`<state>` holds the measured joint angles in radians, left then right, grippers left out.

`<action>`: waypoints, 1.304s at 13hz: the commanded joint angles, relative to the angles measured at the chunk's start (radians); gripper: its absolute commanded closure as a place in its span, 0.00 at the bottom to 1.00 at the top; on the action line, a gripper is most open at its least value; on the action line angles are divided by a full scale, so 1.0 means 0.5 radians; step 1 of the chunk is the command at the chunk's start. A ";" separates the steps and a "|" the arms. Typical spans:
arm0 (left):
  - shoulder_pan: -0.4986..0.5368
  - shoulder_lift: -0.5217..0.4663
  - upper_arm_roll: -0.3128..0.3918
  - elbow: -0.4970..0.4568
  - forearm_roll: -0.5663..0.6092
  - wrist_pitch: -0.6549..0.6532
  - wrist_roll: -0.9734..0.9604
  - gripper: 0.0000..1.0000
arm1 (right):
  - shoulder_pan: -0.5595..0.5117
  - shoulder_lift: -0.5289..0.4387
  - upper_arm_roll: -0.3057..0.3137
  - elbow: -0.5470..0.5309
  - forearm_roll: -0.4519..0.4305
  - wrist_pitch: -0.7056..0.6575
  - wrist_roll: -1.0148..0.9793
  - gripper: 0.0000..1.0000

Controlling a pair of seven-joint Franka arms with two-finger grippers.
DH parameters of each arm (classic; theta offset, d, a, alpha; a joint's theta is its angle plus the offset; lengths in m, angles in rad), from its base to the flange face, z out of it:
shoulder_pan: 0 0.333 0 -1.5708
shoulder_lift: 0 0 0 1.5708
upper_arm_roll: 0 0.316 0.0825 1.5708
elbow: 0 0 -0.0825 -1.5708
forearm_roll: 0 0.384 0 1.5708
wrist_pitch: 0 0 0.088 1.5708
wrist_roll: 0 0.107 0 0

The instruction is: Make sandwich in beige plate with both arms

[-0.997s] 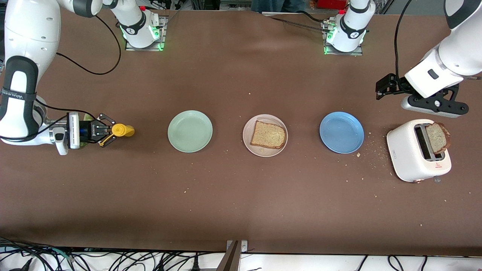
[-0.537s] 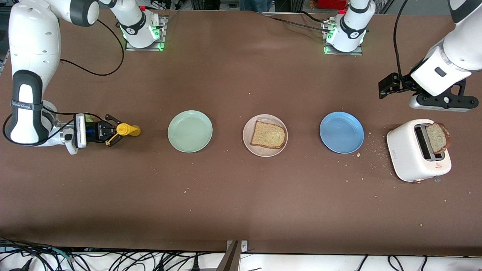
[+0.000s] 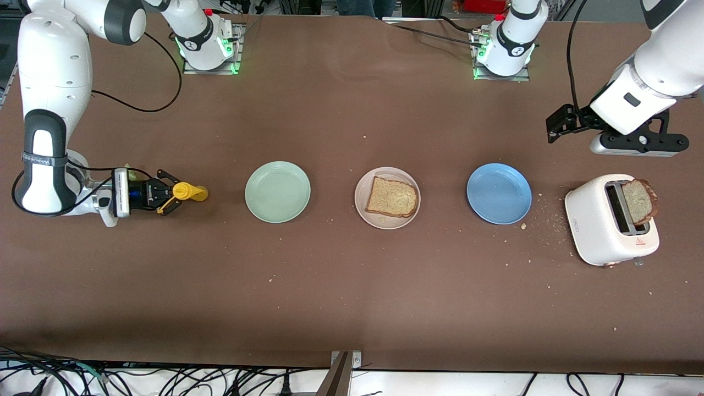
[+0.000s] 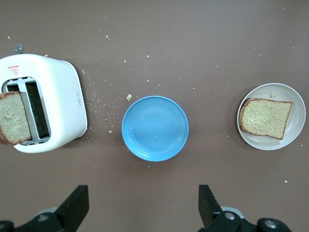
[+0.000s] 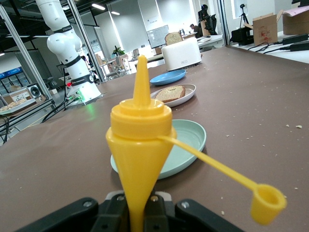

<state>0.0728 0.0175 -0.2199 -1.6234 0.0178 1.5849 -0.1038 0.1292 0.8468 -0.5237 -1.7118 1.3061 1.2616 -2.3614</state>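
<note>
You see a red warning triangle on the white toaster (image 3: 610, 225), bread in its slot. One brown-crusted slice (image 3: 391, 197) lies on the round beige plate (image 3: 367, 212), between empty mint-green plate (image 3: 277, 192) and blue plate (image 3: 499, 193). Right gripper (image 3: 175, 197) pinches the yellow squeeze bottle (image 3: 190, 192); left gripper (image 3: 556, 127), spread wide, hangs near the toaster.

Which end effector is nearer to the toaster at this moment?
Left. The left end effector, open, hangs above the table beside the toaster. The right end effector, shut on the yellow squeeze bottle, is at the right arm's end of the table.

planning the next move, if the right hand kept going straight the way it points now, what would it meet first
Probably the mint-green plate. The right hand, shut on the yellow squeeze bottle, points along the row of plates; the bottle would arrive first, though it may pass above the plate's rim.
</note>
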 commanded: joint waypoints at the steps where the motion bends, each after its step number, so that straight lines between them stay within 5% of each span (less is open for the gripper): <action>1: 0.051 -0.075 -0.005 -0.088 -0.051 0.049 0.100 0.00 | -0.041 0.052 0.023 0.046 0.057 -0.053 -0.026 1.00; 17: 0.103 -0.059 -0.005 -0.064 -0.131 0.030 0.195 0.00 | -0.059 0.119 0.026 0.046 0.118 -0.191 -0.143 1.00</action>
<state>0.1160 0.0167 -0.2209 -1.6299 -0.0205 1.5901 -0.0316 0.1233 0.8764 -0.5220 -1.7117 1.3398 1.2161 -2.4105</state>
